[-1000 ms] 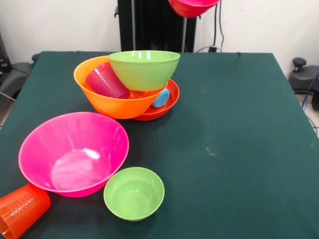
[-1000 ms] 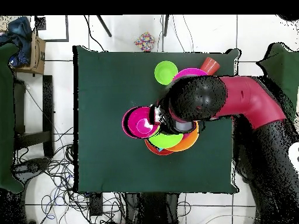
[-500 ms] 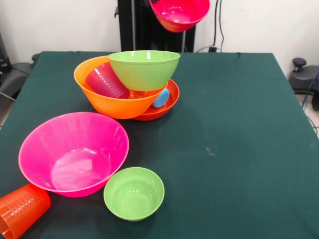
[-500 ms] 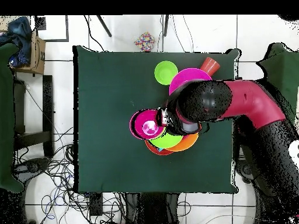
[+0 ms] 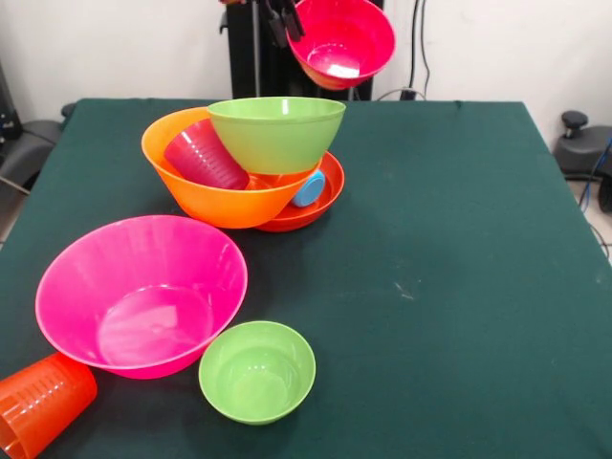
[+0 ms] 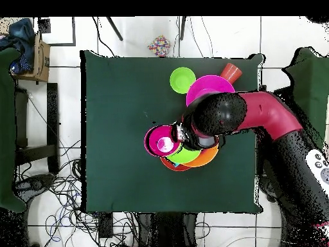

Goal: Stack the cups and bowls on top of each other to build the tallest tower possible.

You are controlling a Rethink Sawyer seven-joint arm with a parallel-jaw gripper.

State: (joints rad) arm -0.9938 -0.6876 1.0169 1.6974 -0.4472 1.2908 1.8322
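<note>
Lower than before, the small crimson bowl [image 5: 343,40] hangs clamped in the tool [image 5: 284,21] above the tower [image 5: 251,163].

Hidden and cut-off parts
Orange cup [image 5: 38,409] runs off the bottom-left corner — blue cup [image 5: 309,188] mostly tucked behind the orange bowl [image 5: 215,191].
</note>
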